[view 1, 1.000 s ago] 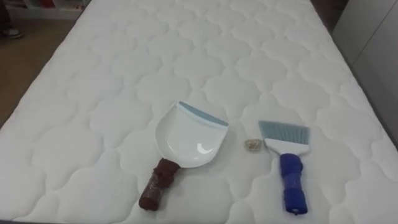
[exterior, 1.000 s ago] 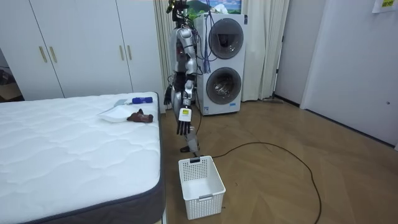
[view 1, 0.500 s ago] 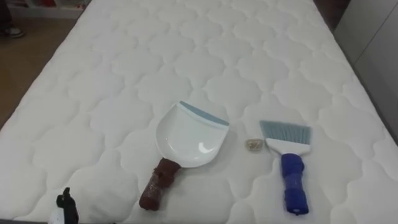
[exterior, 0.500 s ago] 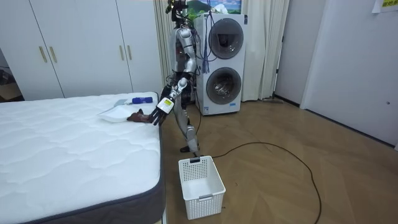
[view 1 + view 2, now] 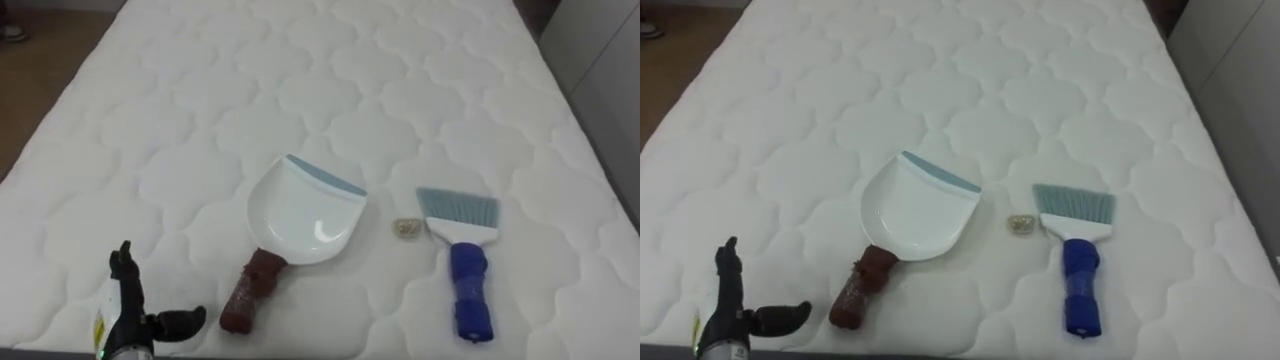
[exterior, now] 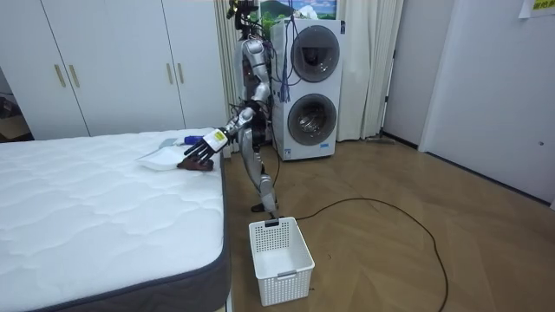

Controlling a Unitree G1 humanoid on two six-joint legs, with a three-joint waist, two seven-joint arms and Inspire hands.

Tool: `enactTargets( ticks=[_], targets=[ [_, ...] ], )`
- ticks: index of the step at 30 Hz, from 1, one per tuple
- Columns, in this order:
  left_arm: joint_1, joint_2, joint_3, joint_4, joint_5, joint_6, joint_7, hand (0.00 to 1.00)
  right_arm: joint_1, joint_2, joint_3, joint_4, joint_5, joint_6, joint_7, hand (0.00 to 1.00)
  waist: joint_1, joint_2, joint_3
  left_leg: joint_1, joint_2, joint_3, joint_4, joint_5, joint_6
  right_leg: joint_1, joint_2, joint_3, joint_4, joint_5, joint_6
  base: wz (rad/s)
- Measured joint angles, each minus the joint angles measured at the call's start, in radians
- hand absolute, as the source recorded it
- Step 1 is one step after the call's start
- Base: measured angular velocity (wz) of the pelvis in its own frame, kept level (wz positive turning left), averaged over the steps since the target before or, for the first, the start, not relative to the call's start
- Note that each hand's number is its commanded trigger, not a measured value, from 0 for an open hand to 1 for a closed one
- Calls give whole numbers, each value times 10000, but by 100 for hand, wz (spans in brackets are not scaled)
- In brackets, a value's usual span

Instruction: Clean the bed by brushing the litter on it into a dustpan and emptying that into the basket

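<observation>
Room view: the robot is standing at the end of the bed (image 6: 104, 199), with the stacked washing machines (image 6: 310, 87) behind it, and is stretching its left arm over the mattress edge.
Bed: its quilted white top is carrying all the cleaning things near the robot's end.
Basket: a white basket (image 6: 279, 256) is sitting on the floor near the bed's corner, well apart from the hand.
Dustpan: the white dustpan (image 5: 305, 215) is lying flat with its mouth facing away from the robot. Its brown-wrapped handle (image 5: 250, 293) is pointing back toward the bed's edge.
Brush: the blue-handled brush (image 5: 462, 265) is lying to the right of the dustpan, apart from it, with its bristles facing away.
Left hand: the left hand (image 5: 125, 315) is hovering at the bed's near edge, left of the dustpan handle and not touching it. Its fingers are standing straight, the thumb is spread, and it is holding nothing.
Scrap: a small pale scrap (image 5: 406, 229) is lying between the dustpan and the brush, just beside the bristles.
Change: a second ago the arm was hanging at the robot's side, and now it is rising over the mattress. Dustpan, brush and scrap are lying as before.
Meaning: the reach for the dustpan handle is probably just beginning, with the sweeping not yet started.
</observation>
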Motion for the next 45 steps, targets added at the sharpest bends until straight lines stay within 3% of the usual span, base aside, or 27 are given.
enactTargets(
  ticks=[6, 13, 23, 32, 38, 45],
  targets=[
    [-115, 14, -41, -210, 1, -166, -256, 0, -6, -2, -10, -1, -4, -153, 93, 0, -230, 155, -83, -21, 12, 9, -5, 0, 0, -48, -3, 52, 1, 17, 2, -1],
    [-211, 63, -539, 101, -79, -163, -700, 0, -29, -2, -6, 12, 5, -149, 169, 0, -356, 185, -18, -105, 7, 21, -15, 0, 0, -182, 0, 24, 12, 19, 3, 0],
    [-277, -56, -1224, 261, -117, -109, -1241, 0, -73, 41, 28, -86, 198, -119, 68, 0, -703, 197, -22, -489, 16, 12, 53, 1, 0, -491, 5, 6, 31, 47, -7, 0],
    [-726, -78, -1631, 246, -883, -111, -1703, 0, -177, 48, 104, -55, 253, -127, 103, 0, -956, 184, -13, -415, 20, -4, 19, 1, 0, -431, 9, -14, 13, 47, -6, 0],
    [-789, -62, -2169, 238, -885, -52, -2074, 0, -229, 52, 309, -65, 223, -111, 59, 0, -1018, 126, 24, -412, 23, 14, -3, 1, 0, -430, -9, -369, 13, 47, -6, 0],
    [-789, -49, -2341, 122, -877, 21, -2178, 0, -273, 53, 399, -46, 226, -99, -51, 0, -1013, 118, 32, -408, 33, 20, -3, 1, 0, -422, -21, -422, 14, 47, -6, 0]
  ],
)
